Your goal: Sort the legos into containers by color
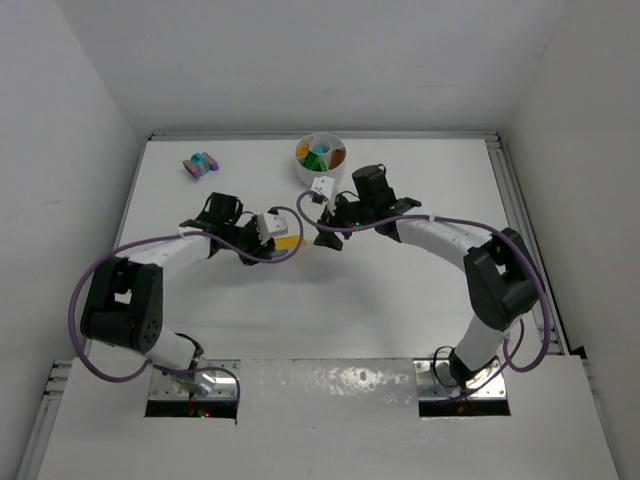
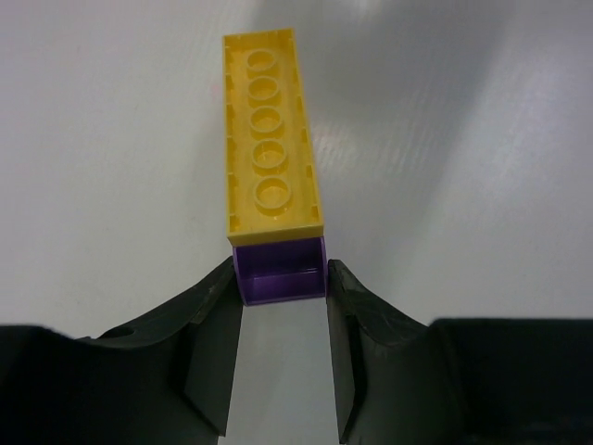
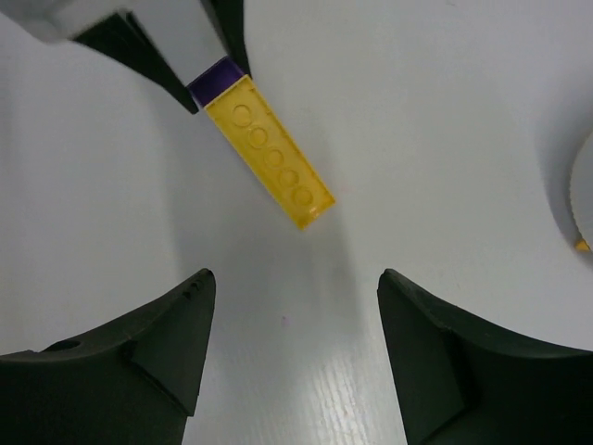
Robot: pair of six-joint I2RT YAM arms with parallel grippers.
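Note:
A long yellow lego (image 2: 271,139) is joined to a purple lego (image 2: 280,272) beneath its near end. My left gripper (image 2: 282,278) is shut on the purple lego, one finger on each side; both legos are held above the table. In the top view the left gripper (image 1: 270,236) is mid-table with the yellow lego (image 1: 288,243) sticking out to its right. My right gripper (image 3: 295,278) is open and empty, just short of the yellow lego's free end (image 3: 269,153); the purple lego (image 3: 218,81) shows beyond. The round white dish (image 1: 303,160) holds several coloured legos at the back.
A small cluster of loose legos (image 1: 201,165) lies at the back left of the table. The dish's rim (image 3: 584,199) shows at the right edge of the right wrist view. The two grippers face each other closely at mid-table (image 1: 328,236).

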